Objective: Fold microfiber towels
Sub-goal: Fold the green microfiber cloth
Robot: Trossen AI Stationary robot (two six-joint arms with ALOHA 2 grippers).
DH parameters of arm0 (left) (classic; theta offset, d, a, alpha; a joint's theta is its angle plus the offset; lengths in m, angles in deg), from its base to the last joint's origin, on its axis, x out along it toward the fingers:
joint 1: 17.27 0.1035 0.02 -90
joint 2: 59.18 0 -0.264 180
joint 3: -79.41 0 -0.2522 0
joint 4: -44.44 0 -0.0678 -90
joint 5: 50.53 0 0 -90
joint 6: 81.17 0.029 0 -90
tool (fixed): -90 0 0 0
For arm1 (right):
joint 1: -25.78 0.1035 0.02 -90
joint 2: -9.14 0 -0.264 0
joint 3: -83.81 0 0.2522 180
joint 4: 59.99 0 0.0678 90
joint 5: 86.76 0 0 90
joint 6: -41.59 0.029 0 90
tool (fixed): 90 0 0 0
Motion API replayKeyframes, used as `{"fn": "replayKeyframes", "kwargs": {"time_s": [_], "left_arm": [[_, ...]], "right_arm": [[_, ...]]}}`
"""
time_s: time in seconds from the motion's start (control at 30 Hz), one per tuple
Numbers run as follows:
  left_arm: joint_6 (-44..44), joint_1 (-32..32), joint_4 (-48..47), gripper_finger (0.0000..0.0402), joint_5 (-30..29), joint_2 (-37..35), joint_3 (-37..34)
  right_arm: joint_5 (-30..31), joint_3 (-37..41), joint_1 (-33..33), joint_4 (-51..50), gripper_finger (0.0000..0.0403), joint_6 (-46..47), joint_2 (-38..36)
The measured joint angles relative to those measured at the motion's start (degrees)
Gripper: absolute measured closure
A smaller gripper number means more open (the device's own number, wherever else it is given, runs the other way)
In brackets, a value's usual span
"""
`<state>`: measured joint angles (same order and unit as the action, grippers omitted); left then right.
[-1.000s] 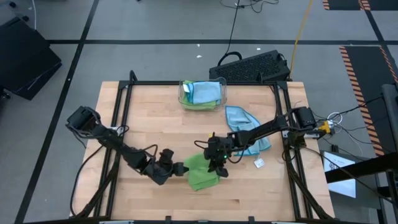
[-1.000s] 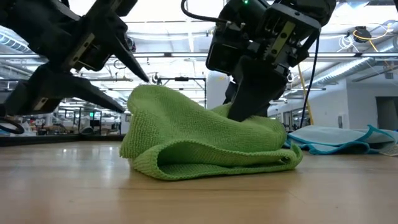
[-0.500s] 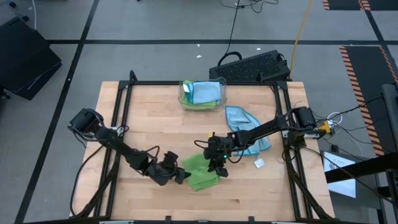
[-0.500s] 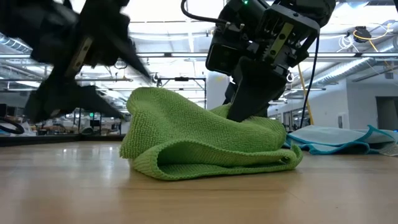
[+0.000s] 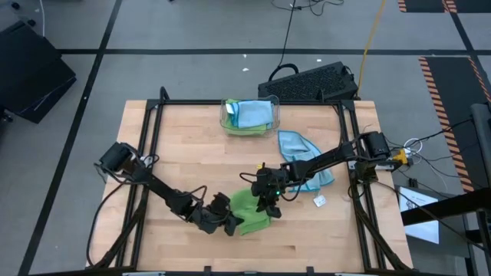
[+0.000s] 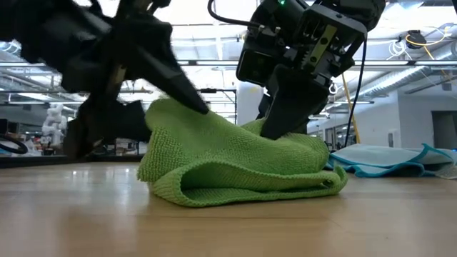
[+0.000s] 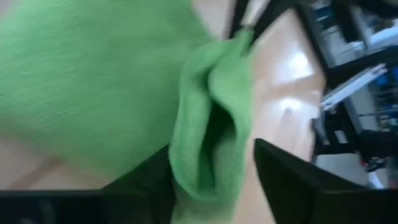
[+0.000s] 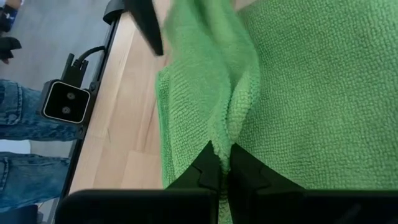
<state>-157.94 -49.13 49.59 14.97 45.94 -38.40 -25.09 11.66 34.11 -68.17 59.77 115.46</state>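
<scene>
- green towel (image 5: 251,214) sits half-folded near front-middle of counter (image 5: 184,169), top layer humped over a loose open fold, seen best in low view (image 6: 235,160).
- left claw (image 5: 230,222) has slid in from the left over the last sec; was standing clear of the towel's left edge, now right at it, fingers (image 7: 292,180) apart w/ the folded edge (image 7: 211,137) between them. not closed on it yet, as far as i can tell.
- right claw (image 5: 266,201) hasn't budged: pinched shut on a ridge of the green towel (image 8: 217,143) at its back-right side, pinning it.
- meaning: prob. left is setting up to grab the near edge for the next fold while right anchors. fold not finished.
- blue towel (image 5: 303,157) lies crumpled right of centre, unfolded; more towels in bin (image 5: 251,115) at back.
</scene>
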Motion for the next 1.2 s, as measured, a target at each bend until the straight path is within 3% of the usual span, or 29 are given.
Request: {"fn": "replayKeyframes", "kwargs": {"time_s": [0.23,0.43,0.7,0.9,1.07,1.2], "left_arm": [[0.8,0.4,-1.3,0.0383,0.3,-1.9,0.9],[3.7,1.2,-4.8,0.0396,-2.9,-8.5,1.0],[13.4,5.7,-22.5,0.0397,-10.7,-20.2,1.0],[25.9,11.9,-26.3,0.0398,-11.5,-22.4,1.0],[27.4,14.8,-26.4,0.0393,-9.8,-22.4,1.0],[26.7,14.9,-26.0,0.0397,-9.5,-22.7,1.0]], "right_arm": [[-0.2,0.0,-0.9,-1.4,0.0399,-0.2,-1.2],[1.2,0.0,-3.7,-2.5,0.0399,-1.1,-6.6],[4.7,0.0,-9.9,-0.7,0.0399,-2.5,-12.0],[4.5,0.0,-15.1,4.6,0.0399,-5.3,-12.1],[3.5,0.1,-19.9,1.9,0.0399,-5.2,-12.9],[-1.3,0.0,-22.5,1.4,0.0399,-5.2,-15.2]]}}
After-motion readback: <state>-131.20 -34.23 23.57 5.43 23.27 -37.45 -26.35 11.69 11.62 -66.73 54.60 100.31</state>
